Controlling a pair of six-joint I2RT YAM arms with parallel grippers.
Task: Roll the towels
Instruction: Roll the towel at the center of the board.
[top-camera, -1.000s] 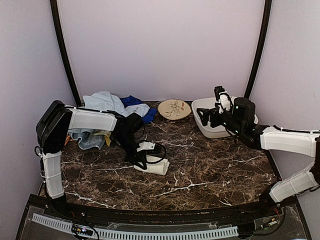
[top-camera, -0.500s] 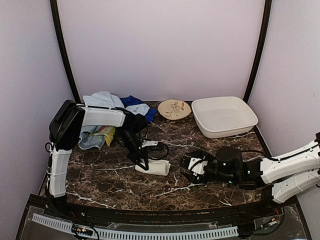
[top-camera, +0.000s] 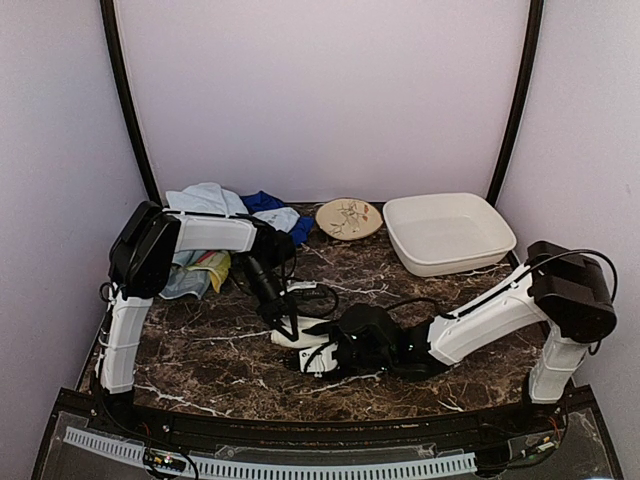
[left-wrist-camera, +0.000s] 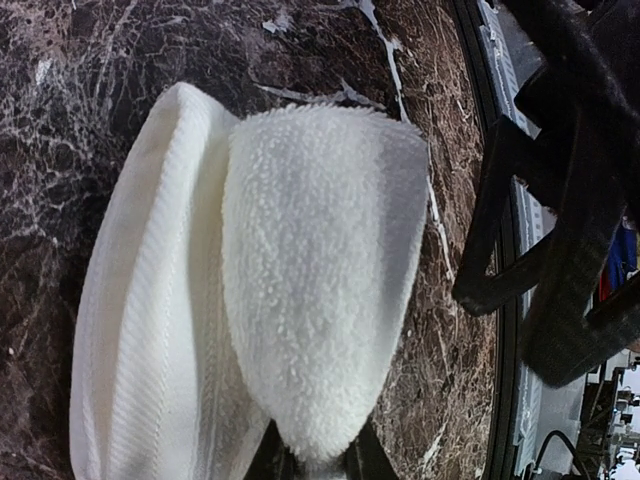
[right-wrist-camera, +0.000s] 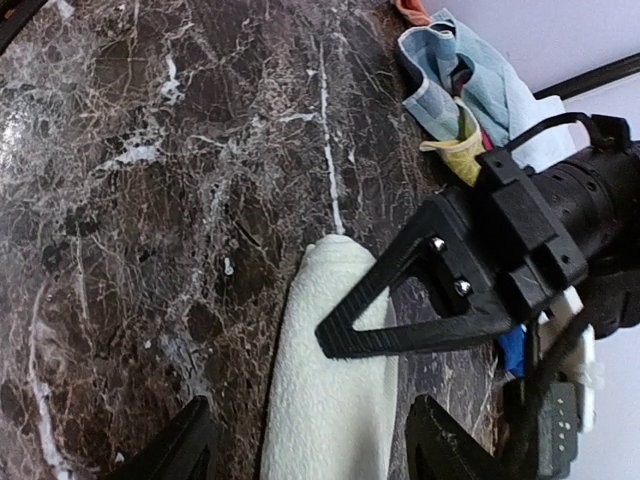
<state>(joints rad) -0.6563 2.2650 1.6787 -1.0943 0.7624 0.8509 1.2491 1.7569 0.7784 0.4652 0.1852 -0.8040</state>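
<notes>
Table (top-camera: 200, 350): dark marble, carried everything.
Tub (top-camera: 440, 266): back right, well clear.
Towel pile (top-camera: 215, 200): back left, unrolled, no obstruction.
Plate (top-camera: 348, 217): back centre, well apart.
Cream towel (left-wrist-camera: 300, 280): mid-table, looked partly rolled.
Left jaws: clenched on its end.
Right jaws: spread, straddling the roll. They should close evenly and avoid the left arm close beside.

No legible text, labels, brands or numbers in any view; checked cream towel (left-wrist-camera: 320, 300), plate (top-camera: 349, 218), worktop (top-camera: 200, 350).
</notes>
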